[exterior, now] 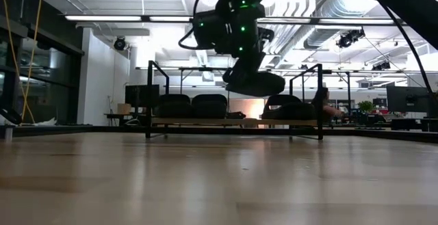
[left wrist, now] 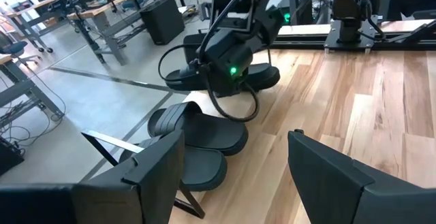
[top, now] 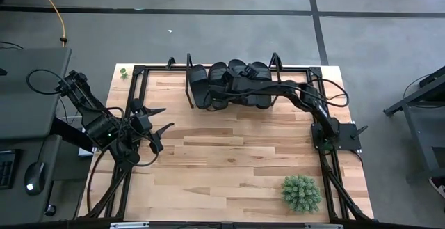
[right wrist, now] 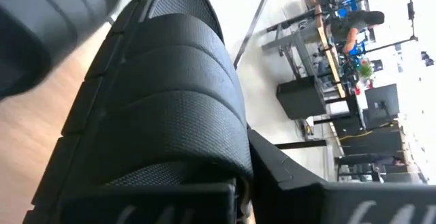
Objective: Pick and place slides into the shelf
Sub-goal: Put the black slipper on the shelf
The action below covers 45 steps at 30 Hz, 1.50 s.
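Observation:
The shelf (exterior: pixel 233 122) stands at the table's far edge. Three black slides rest on its board: two at the left (exterior: pixel 174 106) (exterior: pixel 209 106) and one at the right (exterior: pixel 287 107). My right gripper (exterior: pixel 248 69) reaches over the shelf (top: pixel 189 93) and is shut on the fourth slide (exterior: pixel 254 83), held above the gap between them. That slide's ribbed strap (right wrist: pixel 163 101) fills the right wrist view. My left gripper (top: pixel 163 120) is open and empty over the table's left middle. Its fingers (left wrist: pixel 153 169) frame the shelf's left slides (left wrist: pixel 197 132) from a distance. My right gripper holds the slide from above, and the slide hangs under it roughly level, clear of the shelf board (exterior: pixel 254 83). In the right wrist view its fingers (right wrist: pixel 293 176) lie against the strap's near end (right wrist: pixel 204 163). The gripper and strap hide the exact place of contact.
A green ball-shaped plant (top: pixel 301 193) sits at the table's near right, and a small green thing (top: pixel 123 72) sits at its far left corner. Bare wood tabletop (top: pixel 229 152) lies between the arms. Beyond the table the room shows desks and a person (right wrist: pixel 354 26).

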Tool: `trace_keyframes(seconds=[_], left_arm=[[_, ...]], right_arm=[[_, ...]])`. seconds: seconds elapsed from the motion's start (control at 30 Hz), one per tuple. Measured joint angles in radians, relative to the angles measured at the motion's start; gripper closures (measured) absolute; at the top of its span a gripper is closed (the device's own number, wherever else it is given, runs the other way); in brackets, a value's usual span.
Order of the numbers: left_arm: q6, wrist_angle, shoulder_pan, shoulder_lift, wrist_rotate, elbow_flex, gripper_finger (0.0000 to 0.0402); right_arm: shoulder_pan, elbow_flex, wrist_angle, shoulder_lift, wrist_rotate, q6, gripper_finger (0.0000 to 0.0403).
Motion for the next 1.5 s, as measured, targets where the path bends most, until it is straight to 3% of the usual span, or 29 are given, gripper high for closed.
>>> trace_keyframes(seconds=[1.5], left_arm=[[0.0,0.0,0.0,0.0,0.002,0.0,0.0156]], right_arm=[[-0.062,0.0,0.145,0.129,-0.033,-0.12,0.0403]])
